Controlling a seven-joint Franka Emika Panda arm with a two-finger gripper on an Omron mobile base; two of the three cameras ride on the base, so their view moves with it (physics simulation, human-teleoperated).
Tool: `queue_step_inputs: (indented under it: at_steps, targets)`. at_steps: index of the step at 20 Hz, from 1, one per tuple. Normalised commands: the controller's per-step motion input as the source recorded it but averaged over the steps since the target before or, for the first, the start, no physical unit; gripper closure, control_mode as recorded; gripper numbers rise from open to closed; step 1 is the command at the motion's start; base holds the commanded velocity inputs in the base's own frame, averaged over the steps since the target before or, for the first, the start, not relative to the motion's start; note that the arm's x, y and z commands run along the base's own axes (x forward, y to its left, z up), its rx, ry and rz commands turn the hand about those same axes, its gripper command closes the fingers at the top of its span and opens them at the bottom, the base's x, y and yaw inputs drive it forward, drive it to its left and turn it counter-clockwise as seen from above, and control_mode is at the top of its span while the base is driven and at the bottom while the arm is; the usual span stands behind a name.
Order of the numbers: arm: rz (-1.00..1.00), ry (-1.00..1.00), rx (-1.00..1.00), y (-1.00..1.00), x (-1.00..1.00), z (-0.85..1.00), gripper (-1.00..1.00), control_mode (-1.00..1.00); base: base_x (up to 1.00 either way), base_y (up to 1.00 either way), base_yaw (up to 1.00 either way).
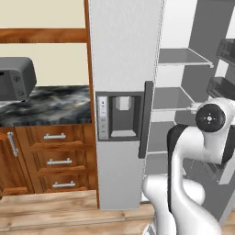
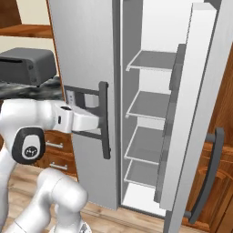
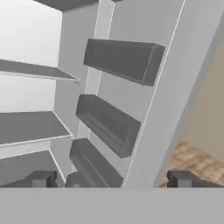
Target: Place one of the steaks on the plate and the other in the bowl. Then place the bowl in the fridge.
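Observation:
The fridge (image 1: 120,55) stands straight ahead. Its left door, with the water dispenser panel (image 1: 119,114), is closed, and its right door (image 2: 195,113) is swung wide open. Bare grey shelves (image 2: 150,104) show inside the open compartment. In the hand view my gripper (image 3: 113,179) is open with nothing between its fingertips (image 3: 43,178). It faces the inner side of the open door, where dark door bins (image 3: 107,124) sit one above another. The steaks, the plate and the bowl are out of view.
Left of the fridge a dark marble counter (image 1: 46,105) carries a grey toaster oven (image 1: 16,78) above wooden drawers (image 1: 55,160). The open door's dark handle (image 2: 207,177) sticks out at the right. Wooden floor (image 3: 192,157) lies beyond the door.

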Motion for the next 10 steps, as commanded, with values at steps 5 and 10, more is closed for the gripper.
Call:
queue_step_inputs:
  at_steps: [5, 10]
  targets:
    - [0.62, 0.25, 0.06, 0.75, -0.46, -0.12, -1.0, -1.0, 0.0, 0.0, 0.0]
    - [0.68, 0.21, 0.13, 0.63, -0.36, -0.39, -1.0, -1.0, 0.0, 0.0, 0.0]
